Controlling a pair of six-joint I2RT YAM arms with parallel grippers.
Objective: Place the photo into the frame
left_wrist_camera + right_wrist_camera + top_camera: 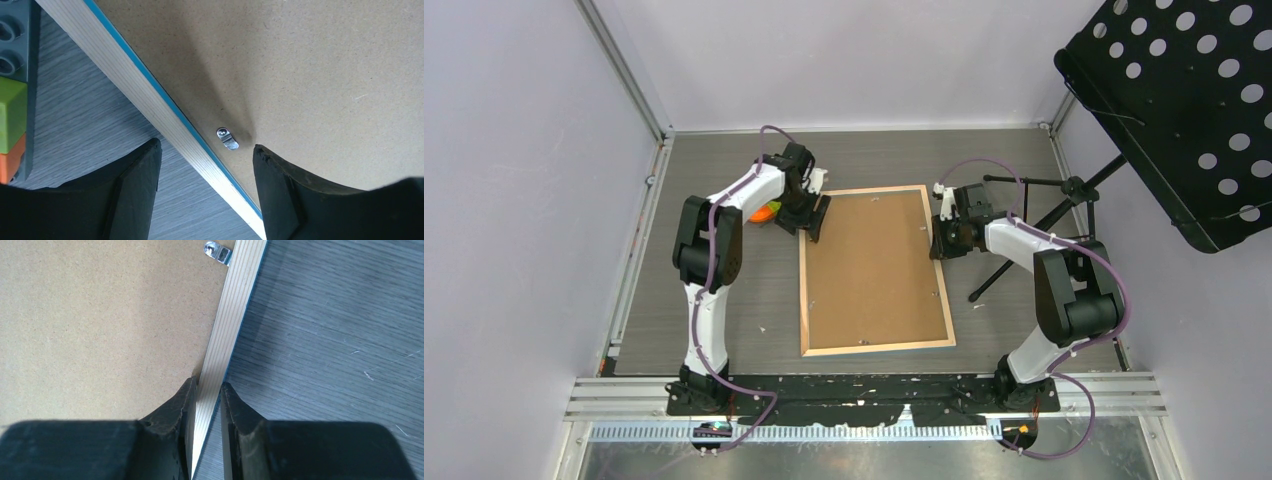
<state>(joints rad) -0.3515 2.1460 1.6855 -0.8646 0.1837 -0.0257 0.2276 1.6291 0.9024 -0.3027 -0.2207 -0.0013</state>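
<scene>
The frame [879, 347] lies face down mid-table, its light wood back up, with the brown backing board [872, 268] set inside it. The photo is not in view. My left gripper [812, 222] is open at the frame's far left corner. In the left wrist view it [207, 146] straddles the wood rail [150, 95], one finger over the table and one over the board, close to a metal clip [227, 138]. My right gripper [936, 238] is shut on the frame's right rail [235, 305], with the fingertips [208, 385] pinching it below another clip [216, 252].
A stack of toy blocks, grey, green and orange [12, 100], sits just left of the frame's far corner, seen as an orange patch from above [764, 211]. A black perforated music stand [1184, 110] with tripod legs [1024, 240] stands at the right. Walls enclose the table.
</scene>
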